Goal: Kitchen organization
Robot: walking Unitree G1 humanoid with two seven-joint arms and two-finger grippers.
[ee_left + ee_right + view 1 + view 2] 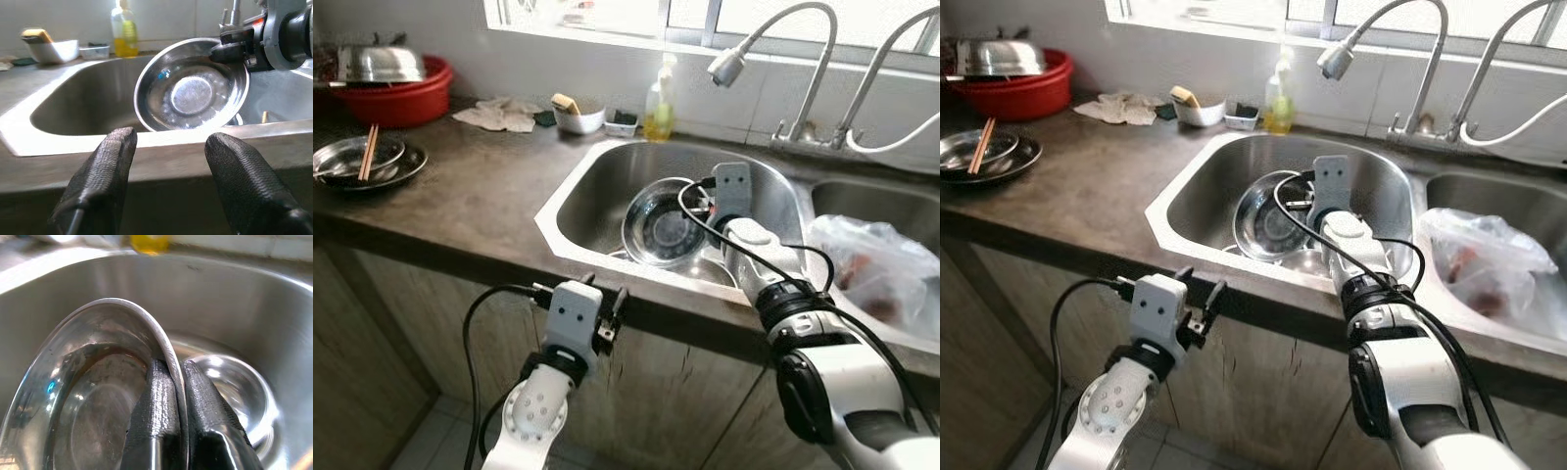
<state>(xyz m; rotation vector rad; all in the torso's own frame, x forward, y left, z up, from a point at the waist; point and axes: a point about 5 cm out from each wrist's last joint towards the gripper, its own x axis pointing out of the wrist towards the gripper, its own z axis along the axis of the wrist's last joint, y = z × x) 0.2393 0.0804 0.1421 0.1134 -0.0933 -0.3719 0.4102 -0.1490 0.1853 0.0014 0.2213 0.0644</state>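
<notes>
Right claw: the right gripper [168, 396] reaches down into the left sink basin [597, 196], its two black fingers [154, 406] pinched on the rim of a steel bowl [661, 230], one finger inside the rim and one outside.
Bowl: tipped up on edge in the claw's grip, its hollow facing the front of the counter; wet and shiny inside.
Under the claw: a second steel dish [234, 387] lies in the bottom of the basin, just below and beyond the held rim.
Left claw: the left gripper [168, 171] hangs in front of the cabinet [685, 392], just above the counter edge, fingers spread apart with nothing between them, pointing towards the sink and the tilted bowl.
Behind the right claw: a bottle of yellow dish soap [658, 103] on the back ledge, with a small white bowl [578, 117] holding a sponge beside it.
Above the right claw: a curved tap [783, 49] with a spray head over the basin.
Right of the right claw: a clear plastic bag [876, 264] with something reddish in it, sitting in the neighbouring basin.
Far left of both claws: steel plates with chopsticks [369, 152] on the dark counter [480, 196], and a red basin [401, 93] carrying a steel lid.
</notes>
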